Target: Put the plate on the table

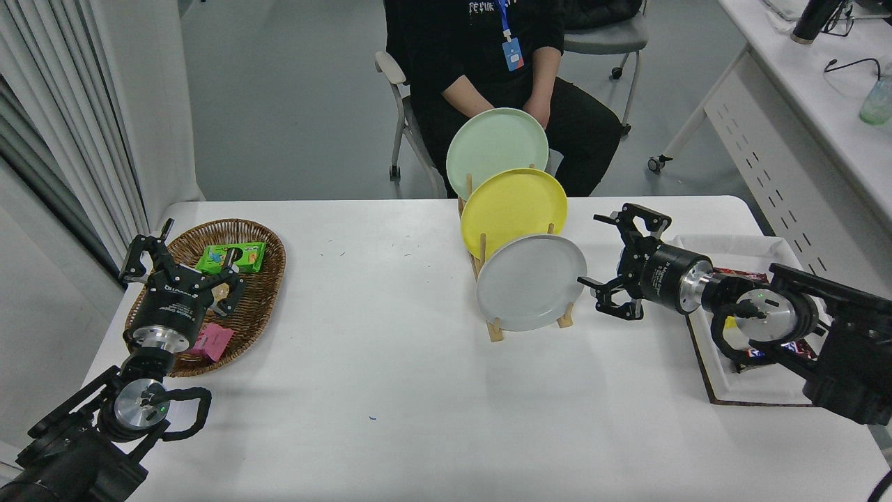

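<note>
Large white rectangular table (390, 390) with rounded corners and a smooth matte surface, filling most of the head view. Beyond its far edge, a seated person in black clothing (481, 63), hands resting in the lap behind the plates.

Right black arm (829, 341) reaching in from the right edge, passing over a white tray with a dark rim (725, 390) that holds dark wrapped snack bars. Left black arm (77, 439) parked at the lower left corner.

Oval brown wicker basket (268, 279) at the table's left, holding a green carton and a pink packet. Left claw (182, 265) poised over the basket, fingers spread open, nothing between them.

Small wooden rack (496, 332) near the table's middle, three round plates of equal size standing on edge in it, one behind another: pale mint-green plate (496, 150) farthest, yellow plate (514, 209) in the middle, plain light-grey plate (531, 282) with a shallow raised rim nearest, leaning slightly back in the front slot.

Right claw (617, 261) just beside the grey plate's right edge, opened wide, one finger (631, 217) high and one (610, 298) low, pointing left toward the rim. Lower fingertip very close to the rim; contact cannot be judged. Nothing gripped between the fingers; grey plate still in the rack, not yet flat on the table.
</note>
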### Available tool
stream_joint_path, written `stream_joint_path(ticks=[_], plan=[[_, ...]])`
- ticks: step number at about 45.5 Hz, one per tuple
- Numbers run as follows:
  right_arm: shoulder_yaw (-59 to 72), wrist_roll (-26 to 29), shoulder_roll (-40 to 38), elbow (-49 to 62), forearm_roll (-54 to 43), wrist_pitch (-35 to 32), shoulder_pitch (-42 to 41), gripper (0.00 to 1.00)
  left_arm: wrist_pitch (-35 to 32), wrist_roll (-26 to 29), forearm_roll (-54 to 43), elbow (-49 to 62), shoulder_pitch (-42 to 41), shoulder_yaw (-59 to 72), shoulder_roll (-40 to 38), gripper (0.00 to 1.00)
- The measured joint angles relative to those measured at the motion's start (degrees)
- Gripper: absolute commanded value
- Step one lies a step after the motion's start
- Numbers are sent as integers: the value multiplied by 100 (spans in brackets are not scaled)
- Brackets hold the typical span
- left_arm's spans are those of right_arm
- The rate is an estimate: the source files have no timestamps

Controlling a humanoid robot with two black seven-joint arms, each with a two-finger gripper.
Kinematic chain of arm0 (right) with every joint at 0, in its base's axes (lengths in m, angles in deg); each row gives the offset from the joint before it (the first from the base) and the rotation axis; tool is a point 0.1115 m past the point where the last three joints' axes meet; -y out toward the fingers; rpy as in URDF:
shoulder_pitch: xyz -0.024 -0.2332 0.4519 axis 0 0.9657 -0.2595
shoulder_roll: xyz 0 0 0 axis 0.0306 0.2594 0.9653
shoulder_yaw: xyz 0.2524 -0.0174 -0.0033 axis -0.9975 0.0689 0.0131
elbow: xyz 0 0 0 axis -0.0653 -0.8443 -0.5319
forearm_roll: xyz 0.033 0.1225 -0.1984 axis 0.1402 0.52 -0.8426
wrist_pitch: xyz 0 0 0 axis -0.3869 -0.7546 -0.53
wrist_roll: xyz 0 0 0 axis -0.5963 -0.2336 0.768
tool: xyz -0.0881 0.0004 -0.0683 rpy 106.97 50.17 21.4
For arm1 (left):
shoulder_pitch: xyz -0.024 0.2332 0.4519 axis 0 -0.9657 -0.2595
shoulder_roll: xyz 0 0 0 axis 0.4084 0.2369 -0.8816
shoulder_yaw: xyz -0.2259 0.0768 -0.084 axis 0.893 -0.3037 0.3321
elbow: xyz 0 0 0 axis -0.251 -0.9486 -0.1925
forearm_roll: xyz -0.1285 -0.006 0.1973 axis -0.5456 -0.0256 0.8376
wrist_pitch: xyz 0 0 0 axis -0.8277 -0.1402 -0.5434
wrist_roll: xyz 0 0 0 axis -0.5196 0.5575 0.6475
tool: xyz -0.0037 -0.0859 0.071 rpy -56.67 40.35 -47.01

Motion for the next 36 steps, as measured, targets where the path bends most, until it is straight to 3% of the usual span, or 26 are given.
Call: stream_joint_path(ticks=[18,36], plan=[[-455,-72,471,-40,41,924,42,100,0,0,1,0,0,0,-3,98],[-679,-100,1002,99,44,1423,139,100,0,-1,2,0,0,0,-3,98]])
